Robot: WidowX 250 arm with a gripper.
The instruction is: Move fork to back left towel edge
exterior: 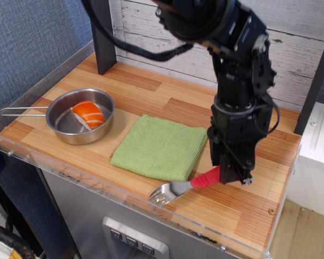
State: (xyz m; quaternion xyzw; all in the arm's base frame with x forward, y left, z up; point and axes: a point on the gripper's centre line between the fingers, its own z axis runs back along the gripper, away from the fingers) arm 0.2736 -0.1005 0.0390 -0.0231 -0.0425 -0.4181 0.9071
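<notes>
From my seat I cannot see the fingertips of the black gripper cleanly; they merge with the dark wrist housing, and the far end of the fork's handle disappears between them, so I read the jaws as clamped narrow on that handle. The fork with the thick red ribbed plastic handle and short grey metal tines hangs out to the left of the gripper, tines tilted down toward the front edge of the wooden table; whether the tines touch the wood I cannot tell. It sits just off the front right corner of the square light green microfibre towel, which lies flat in the middle of the table, and it is well apart from the towel's back left edge. The upper part of the arm is cut off at the top of the view. On the left, the round steel pan with a long wire handle holds an orange and white object whose nature I cannot make out, resting against the pan's inside.
</notes>
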